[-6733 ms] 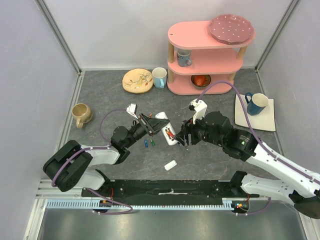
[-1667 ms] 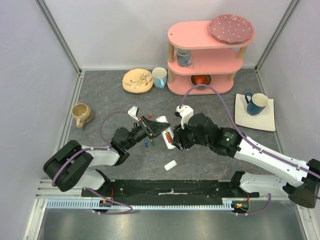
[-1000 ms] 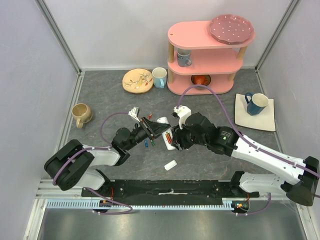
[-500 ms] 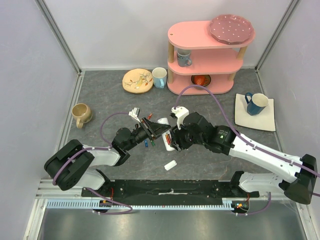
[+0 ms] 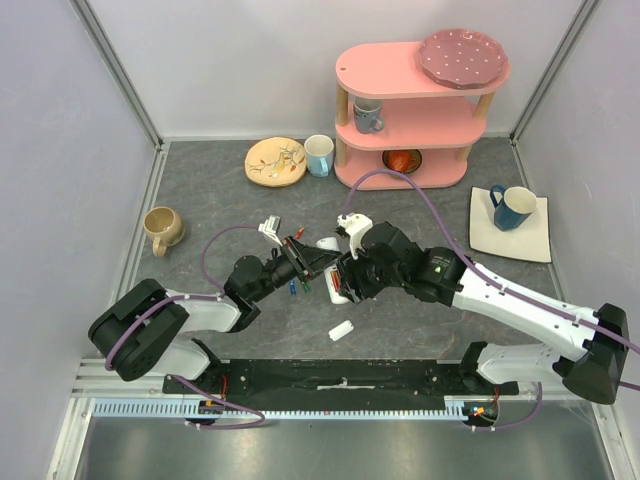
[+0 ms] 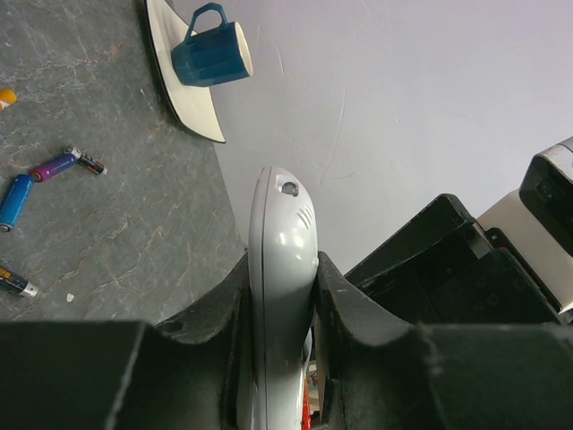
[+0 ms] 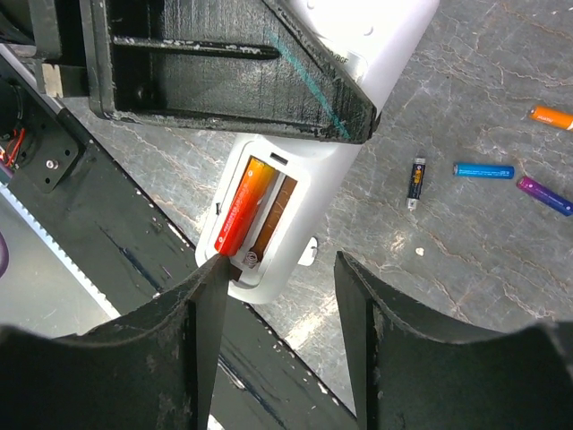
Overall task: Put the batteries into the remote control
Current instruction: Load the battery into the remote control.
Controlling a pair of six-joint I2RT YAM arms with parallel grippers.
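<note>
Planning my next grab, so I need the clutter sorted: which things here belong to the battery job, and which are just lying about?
Job:
- remote control, clamped in the left gripper
- orange battery seated in its bay
- loose batteries on the table
- back cover

Lying about:
- tan mug
- floral plate
- pink shelf
- blue mug

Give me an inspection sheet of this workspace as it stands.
Surface: grey stone-look table, no spills seen.
Job's things: remote control with compartment open, orange-red battery in one slot, second slot empty; five loose batteries and the back cover on the table.
Clutter: beige mug, pink shelf, blue mug.
Grippers: left gripper clamps the remote; right gripper open, one finger at the slotted battery's end.
Cables: purple cables loop over both arms.
Surroundings: plain pale walls.
</note>
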